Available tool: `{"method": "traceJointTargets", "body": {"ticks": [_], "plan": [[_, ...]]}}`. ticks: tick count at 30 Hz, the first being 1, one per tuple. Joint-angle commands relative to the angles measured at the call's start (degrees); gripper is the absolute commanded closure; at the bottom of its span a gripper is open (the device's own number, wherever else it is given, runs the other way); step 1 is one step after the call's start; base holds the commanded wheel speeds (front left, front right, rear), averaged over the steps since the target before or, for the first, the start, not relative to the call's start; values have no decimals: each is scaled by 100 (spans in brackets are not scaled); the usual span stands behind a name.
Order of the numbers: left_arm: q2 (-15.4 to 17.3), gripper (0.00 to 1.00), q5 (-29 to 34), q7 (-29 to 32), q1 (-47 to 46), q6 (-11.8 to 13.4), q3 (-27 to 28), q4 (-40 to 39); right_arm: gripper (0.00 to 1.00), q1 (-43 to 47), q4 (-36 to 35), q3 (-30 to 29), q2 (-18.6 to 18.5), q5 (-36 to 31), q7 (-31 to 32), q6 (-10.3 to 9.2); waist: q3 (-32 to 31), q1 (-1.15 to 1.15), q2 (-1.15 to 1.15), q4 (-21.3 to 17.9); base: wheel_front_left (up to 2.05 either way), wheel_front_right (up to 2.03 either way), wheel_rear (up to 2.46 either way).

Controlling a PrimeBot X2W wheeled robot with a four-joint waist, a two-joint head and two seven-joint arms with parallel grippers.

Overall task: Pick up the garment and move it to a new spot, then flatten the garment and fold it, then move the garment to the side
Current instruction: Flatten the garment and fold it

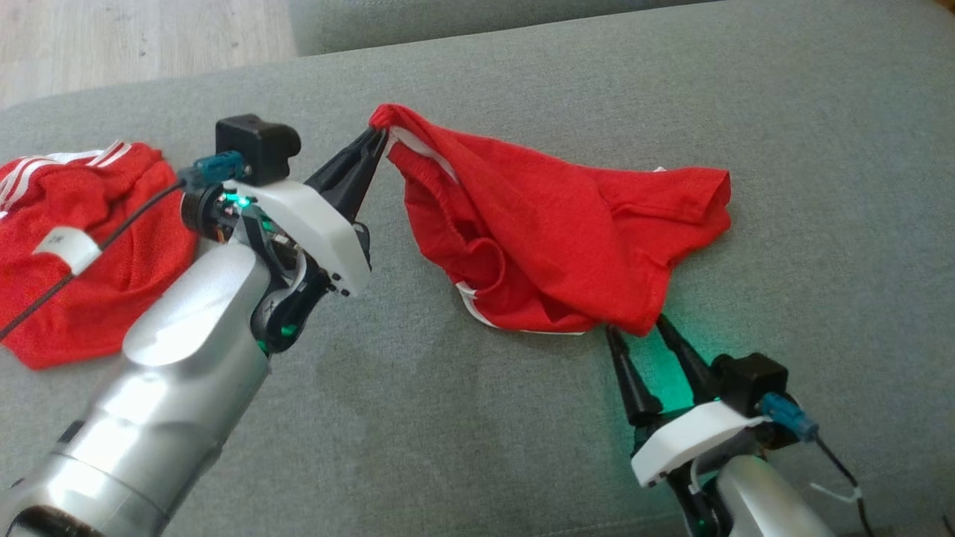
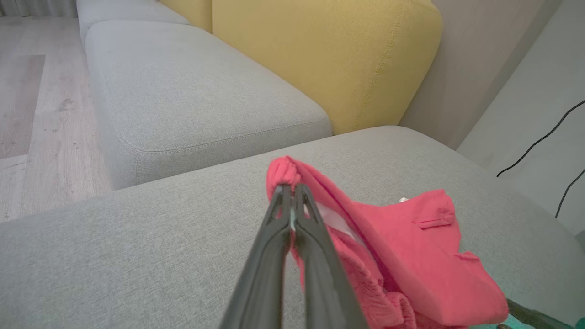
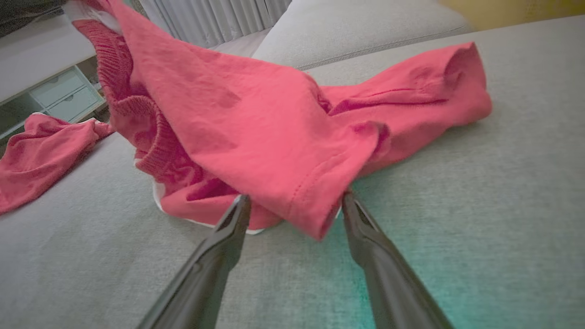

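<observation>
Head view: the garment [image 1: 552, 239] lay on the cushion [image 1: 821, 149], long axis ten to four. The left gripper [image 1: 379, 138] pinched its raised ten-o'clock end.

Left wrist view: fingers [image 2: 267, 246] pressed together on that bunched edge.

Right wrist view: the right gripper [image 3: 297, 201], fingers spread, straddled the loose corner at five.

Looks along the right gripper [image 3: 295, 200], with two dark fingers [image 3: 215, 256] spread wide. Finds a red garment [image 3: 256, 123] heaped on a grey cushion [image 3: 480, 205], one end raised high above the rest, a stitched hem corner hanging down between the fingertips, both tips just beside the cloth. Shows a green glow on the cushion just below the garment's right side. Picks out a second red garment [image 3: 41, 155] lying left of the first, a white drawer unit [image 3: 64, 91] beyond that, pale curtains [image 3: 215, 18] and another grey cushion [image 3: 365, 32] behind the garment.
</observation>
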Motion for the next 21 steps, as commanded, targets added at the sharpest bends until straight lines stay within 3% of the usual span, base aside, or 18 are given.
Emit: {"method": "traceJointTargets", "body": {"ticks": [1, 8, 9, 10, 11, 17, 21], "plan": [[168, 100, 1, -70, -372, -24, 165, -104, 0, -144, -131, 87, -14, -39, -23, 39, 1, 0, 0, 2, 0, 0, 0], [175, 100, -64, -118, -398, -30, 70, -51, 0, -238, -91, 257, -14, 81, -23, 39, 9, 0, 0, 16, 0, 0, 0], [174, 100, -69, -127, -402, -30, 53, -45, 46, -268, -124, 293, -14, 79, -23, 39, 3, 0, 0, 18, 0, 0, 0], [176, 100, -65, -145, -408, -31, 32, -42, 77, -292, -182, 307, -14, 63, -23, 39, -4, 0, 0, 19, 0, 0, 0], [181, 100, -55, -185, -415, -31, 15, -48, 100, -304, -255, 295, -14, 52, -23, 39, -15, 0, 0, 19, 0, 0, 0], [332, 100, 73, -653, -400, -33, -191, -257, 100, -258, -1007, -73, -14, 52, -23, 39, -250, 0, 0, -56, 0, 0, 0], [406, 100, 79, -945, -406, -33, -338, -415, 100, -257, -1710, -625, -14, 3, -23, 39, -489, 0, 0, -76, 0, 0, 0]]}}
